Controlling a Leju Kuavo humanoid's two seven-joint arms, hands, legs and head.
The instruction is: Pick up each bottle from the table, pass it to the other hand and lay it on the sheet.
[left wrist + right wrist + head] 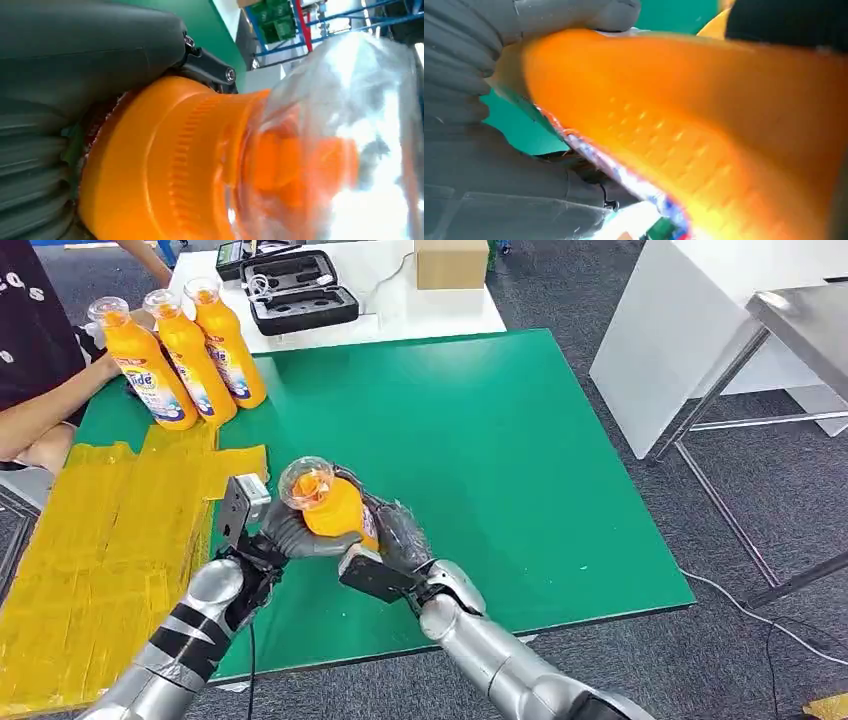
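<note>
An orange bottle with a clear cap is held tilted above the green table, between both hands. My left hand grips its neck and shoulder from the left; up close, the orange neck sits against my grey thumb. My right hand wraps the bottle's body from the right, and the orange body lies across its grey fingers. Three more orange bottles stand at the table's far left. The yellow sheet covers the left side.
A person's arm rests at the table's left edge, next to the standing bottles. A black case and a cardboard box sit on a white table behind. White furniture and a metal table frame stand to the right.
</note>
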